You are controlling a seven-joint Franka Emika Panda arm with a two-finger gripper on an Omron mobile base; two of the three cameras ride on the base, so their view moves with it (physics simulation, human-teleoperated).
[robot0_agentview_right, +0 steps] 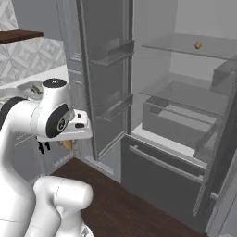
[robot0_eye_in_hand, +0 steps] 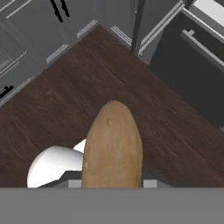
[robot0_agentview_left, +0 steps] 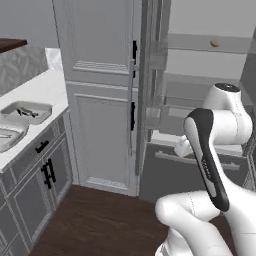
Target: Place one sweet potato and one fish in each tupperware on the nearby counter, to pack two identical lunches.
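The sweet potato (robot0_eye_in_hand: 113, 146) is sitting right under the hand camera, and your gripper (robot0_eye_in_hand: 112, 183) is holding it with jaws wide apart, the tuber sticking out ahead of the jaws over the dark wooden floor (robot0_eye_in_hand: 78, 96). In the right base view you are seeing a sliver of the same orange-brown tuber (robot0_agentview_right: 67, 144) poking out beneath the hand, so you are carrying it well above the floor, not resting it anywhere.

You are in the carrying step: one potato is in hand and is travelling away from the open fridge (robot0_agentview_right: 185, 106), where a second small brownish thing (robot0_agentview_right: 198, 45) is lying on the upper shelf; it is too small to tell what it is.

Farther off, on the left, the counter (robot0_agentview_left: 42, 90) is holding the two tupperware: the rectangular one (robot0_agentview_left: 26, 111) with something dark and slim inside, probably a fish though you cannot be sure, and the rounder one (robot0_agentview_left: 9, 136) at the frame edge, its contents unclear.

Next you are needing to swing or drive left toward the counter, bring the hand above whichever container is lacking a potato, lower, and only then release. Check the contents before choosing.
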